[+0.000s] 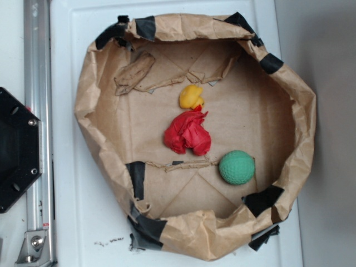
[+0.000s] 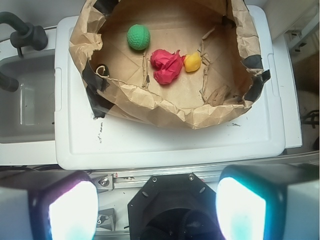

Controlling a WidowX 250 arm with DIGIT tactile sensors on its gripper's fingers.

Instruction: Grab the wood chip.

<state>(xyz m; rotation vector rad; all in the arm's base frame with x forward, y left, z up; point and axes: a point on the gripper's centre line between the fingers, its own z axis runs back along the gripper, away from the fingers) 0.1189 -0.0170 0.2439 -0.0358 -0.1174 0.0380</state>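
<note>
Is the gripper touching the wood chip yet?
Apart. The wrist view shows the gripper open over the white lid, outside the paper bowl, while the wood chip lies inside.

tan wood chip [image 1: 135, 71] against paper wall

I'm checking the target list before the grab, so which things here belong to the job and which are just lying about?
Job: the wood chip, leaning at the nest's wall; the gripper, open, far back from the nest.

Lying about: green ball, red crumpled paper, yellow rubber duck, torn paper strips, brown paper nest, white lid.
</note>
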